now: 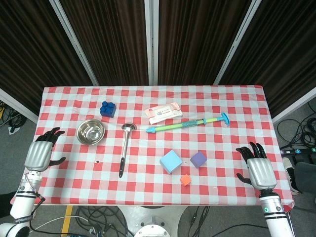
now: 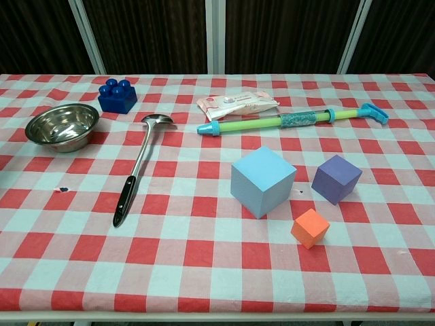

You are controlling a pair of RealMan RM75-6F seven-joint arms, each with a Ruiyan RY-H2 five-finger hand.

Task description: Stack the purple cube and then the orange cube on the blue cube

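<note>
The light blue cube [image 1: 170, 161] [image 2: 262, 180] sits on the checkered table, front centre-right. The smaller purple cube [image 1: 198, 159] [image 2: 336, 178] stands just to its right, apart from it. In front of the two lies the small orange cube [image 1: 185, 180] [image 2: 310, 228], touching neither. My left hand [image 1: 42, 152] hovers above the table's left edge, fingers spread, holding nothing. At the right edge my right hand [image 1: 256, 168] also hovers with fingers apart and nothing in it, well right of the purple cube. The chest view shows neither hand.
A steel bowl [image 1: 91, 132] [image 2: 62, 127] and a dark blue toy brick [image 1: 108, 109] [image 2: 117, 96] stand at the left. A ladle [image 1: 125, 148] [image 2: 136, 166] lies mid-table. Behind the cubes are a wipes packet [image 1: 163, 112] [image 2: 237, 104] and a long green-and-blue stick [image 1: 187, 124] [image 2: 293, 120].
</note>
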